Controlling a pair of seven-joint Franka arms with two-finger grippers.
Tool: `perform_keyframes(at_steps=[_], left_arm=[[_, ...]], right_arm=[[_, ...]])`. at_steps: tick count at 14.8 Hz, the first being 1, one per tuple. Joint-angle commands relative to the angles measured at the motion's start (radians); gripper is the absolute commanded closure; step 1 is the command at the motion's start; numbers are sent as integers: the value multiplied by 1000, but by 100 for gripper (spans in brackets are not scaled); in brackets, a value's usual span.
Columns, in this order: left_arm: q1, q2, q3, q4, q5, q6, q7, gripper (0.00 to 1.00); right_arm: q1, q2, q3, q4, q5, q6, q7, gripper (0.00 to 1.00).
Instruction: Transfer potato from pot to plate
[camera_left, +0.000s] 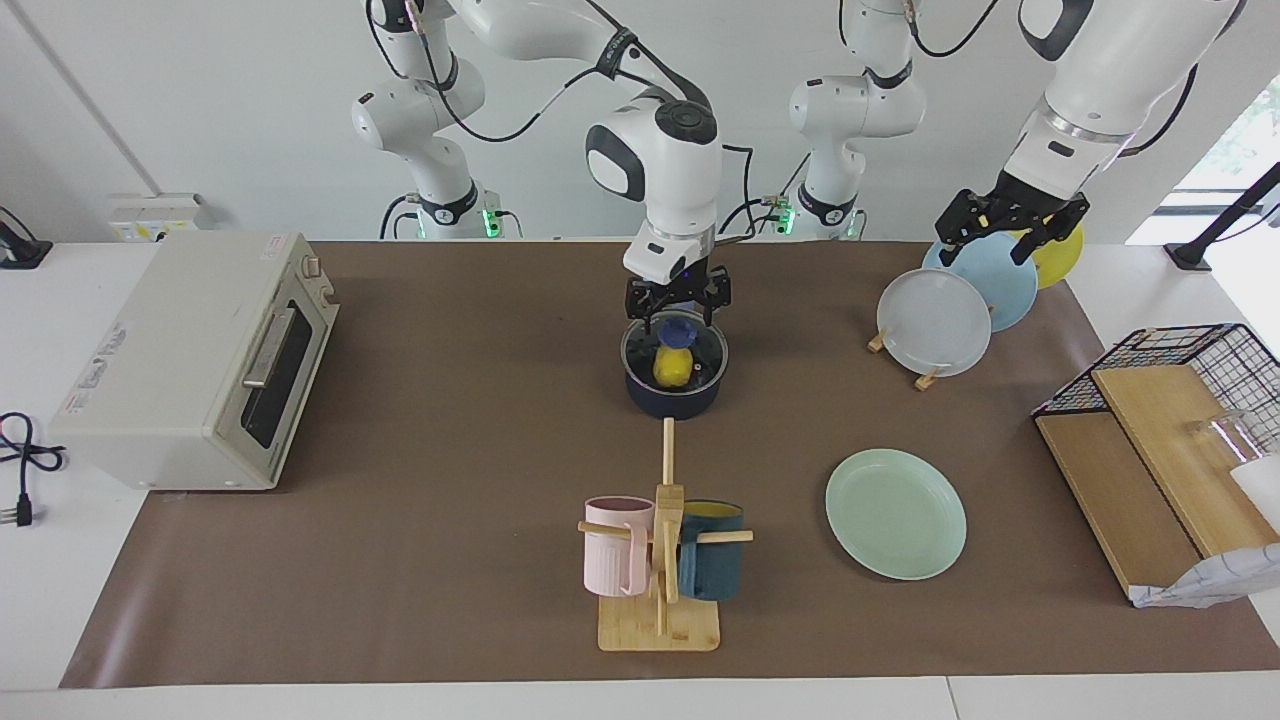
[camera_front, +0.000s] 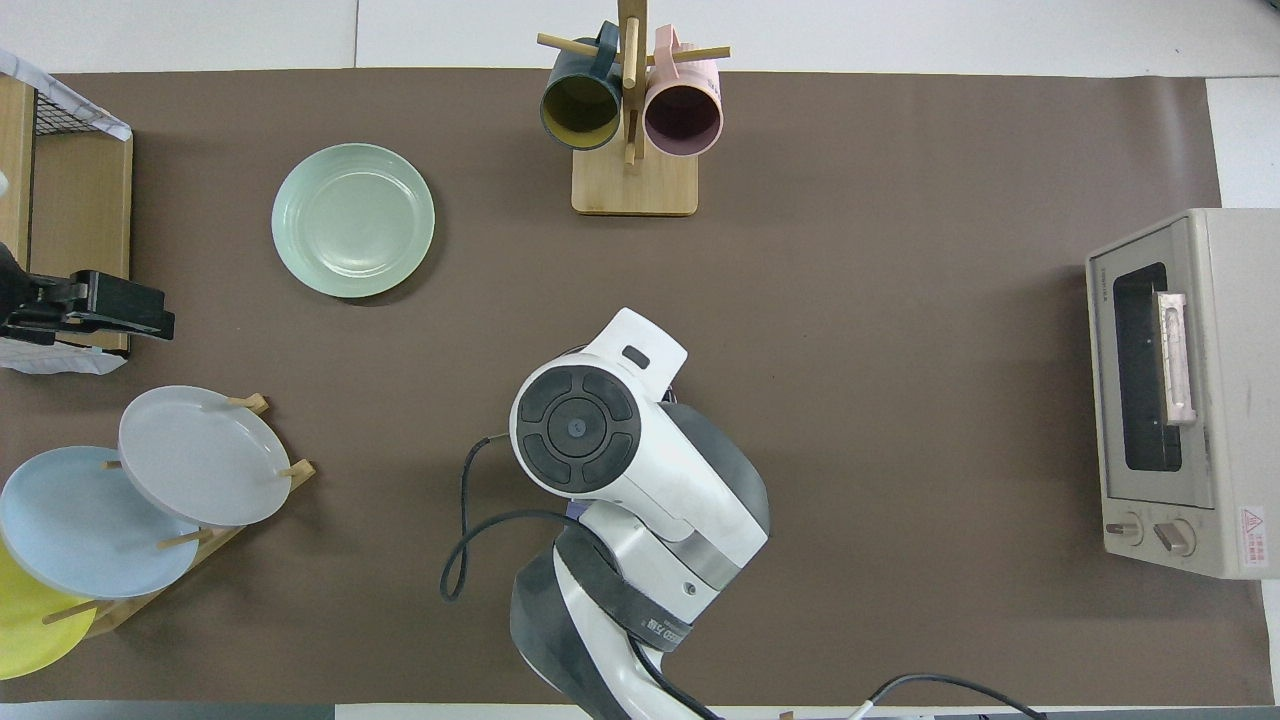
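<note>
Brown-matted counter (camera_left: 450, 420): you have open room between pot (camera_left: 676, 385) and plate (camera_left: 895, 513). Potato (camera_left: 672, 368): inside the lidded pot, long axis upright. Right claw (camera_left: 677, 305): open over the lid knob. Left claw (camera_left: 1010, 232): open, waiting over the plate rack (camera_left: 925, 378).

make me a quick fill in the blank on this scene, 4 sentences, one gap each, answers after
1. The potato lies inside the ____.
2. The pot is covered by a glass ____.
3. The open right gripper hangs just over the lid's blue ____.
4. The left gripper waits over the rack of ____, while the mint-green plate lies bare.

Missing words: pot; lid; knob; plates
</note>
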Motion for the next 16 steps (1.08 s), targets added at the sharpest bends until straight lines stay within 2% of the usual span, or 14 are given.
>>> perform_keyframes(at_steps=[1,7,11,14,16], left_arm=[[-5,-24,0,-31,16,24,-5,0],[-5,-24,0,-31,16,21,-5,0],[-6,-24,0,-31,16,18,-7,0],[-5,-24,0,-31,16,18,-4,0],[-6,-24,0,-31,16,18,-4,0]], right_arm=[[1,-14,-3,-29,-18,36,-20,0],[2,-5,-3,-40,-18,64,-13,2],[4,-5,-3,-40,-20,65,-16,20],[4,-5,-3,-36,-20,59,-20,44],[2,-4,-3,-25,-20,45,-23,50]])
